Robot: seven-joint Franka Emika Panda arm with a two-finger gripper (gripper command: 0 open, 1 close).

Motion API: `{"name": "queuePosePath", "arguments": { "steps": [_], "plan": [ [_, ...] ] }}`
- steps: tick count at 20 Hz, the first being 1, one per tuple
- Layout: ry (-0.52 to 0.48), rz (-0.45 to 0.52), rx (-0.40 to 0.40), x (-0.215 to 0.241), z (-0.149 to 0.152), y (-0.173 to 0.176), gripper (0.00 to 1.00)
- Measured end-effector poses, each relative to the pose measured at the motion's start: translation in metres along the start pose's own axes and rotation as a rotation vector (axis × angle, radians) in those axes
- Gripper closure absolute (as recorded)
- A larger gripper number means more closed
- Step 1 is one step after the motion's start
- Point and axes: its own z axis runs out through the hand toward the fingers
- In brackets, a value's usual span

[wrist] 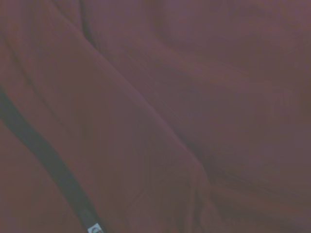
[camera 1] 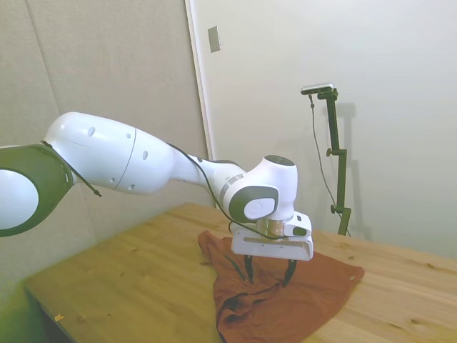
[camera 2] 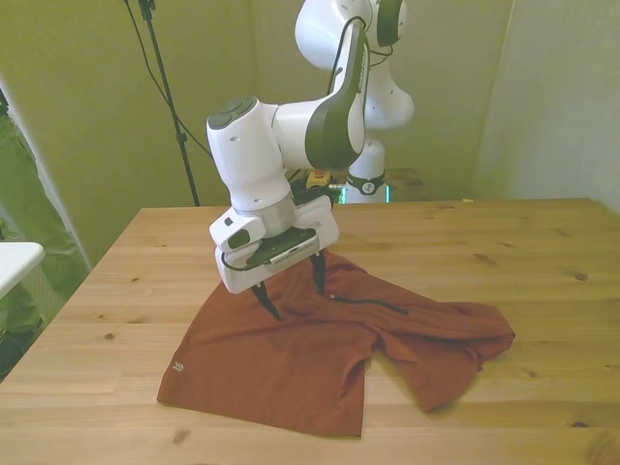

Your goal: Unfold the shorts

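Note:
The rust-brown shorts (camera 2: 291,358) lie spread on the wooden table (camera 2: 542,252), one leg toward the front view's left and the other reaching toward the front view's right. A dark zipper line (camera 2: 373,303) runs across the upper part. My gripper (camera 2: 294,298) stands open just above the cloth near the waist, its two dark fingertips apart and close to or touching the fabric. In the side view the gripper (camera 1: 269,273) hovers over the middle of the shorts (camera 1: 314,293). The wrist view is filled with the shorts' fabric (wrist: 194,97) and the dark zipper line (wrist: 43,150).
Bare table (camera 1: 121,279) surrounds the shorts on all sides. A white object (camera 2: 15,262) juts in at the front view's left edge, off the table.

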Motion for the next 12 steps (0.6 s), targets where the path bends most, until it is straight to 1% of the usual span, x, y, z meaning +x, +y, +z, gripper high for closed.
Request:
{"name": "queuePosePath", "arguments": {
  "steps": [5,12],
  "plan": [
    [-0.009,-0.012,0.006,0.0009,-0.0018,-0.0074,1.0],
    [-0.022,-0.003,0.005,0.0014,0.0067,-0.0019,1.0]
  ]
}}
